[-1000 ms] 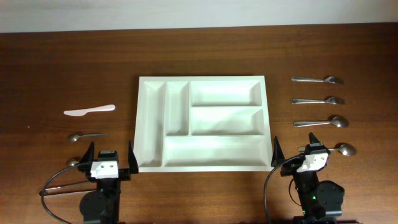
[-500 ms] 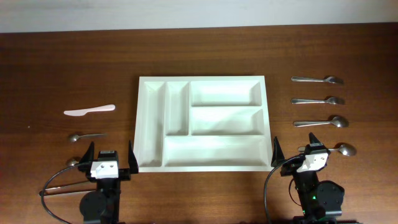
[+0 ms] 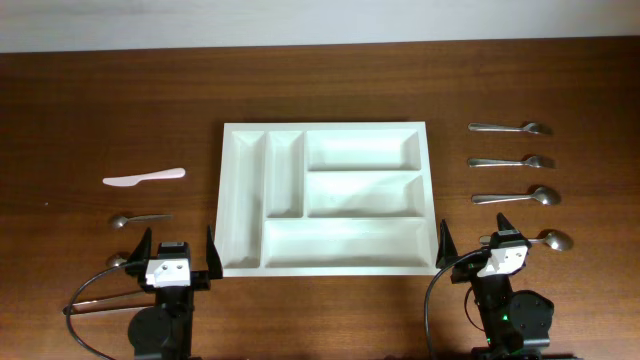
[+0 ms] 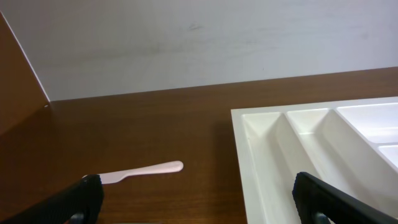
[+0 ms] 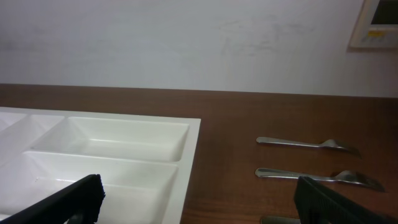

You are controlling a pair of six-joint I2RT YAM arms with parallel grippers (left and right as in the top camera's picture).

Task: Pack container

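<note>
- Left end effector (image 3: 178, 240), lower left of the overhead frame: jaws spread wide, nothing between them, parked at the near edge of the counter (image 3: 320, 90). Right end effector (image 3: 472, 224), lower right: likewise spread and empty.
- Nearest pieces: a half-hidden spoon (image 3: 118, 260) peeks out beside the left arm. A near right spoon (image 3: 555, 240) lies just beside the right end effector, handle partly covered.
- Container (image 3: 320, 269) at frame centre, between the arms. All five compartments bare; nothing packed yet.
- Left of it: small spoon (image 3: 138, 218), then a white plastic knife (image 3: 143, 178) above.
- Right of it, a column running to the upper right: middle spoon (image 3: 515, 197), what looks a fork (image 3: 510, 161), far fork (image 3: 510, 128).
- Judgement: first pick is the step in hand. Each arm should work its own side, nearest piece first.
- Thin handles lie flat on the wood, so jaws should come down square across mid-handle.
- Lift clear of the rim before letting go; lay each piece lengthwise, like with like.
</note>
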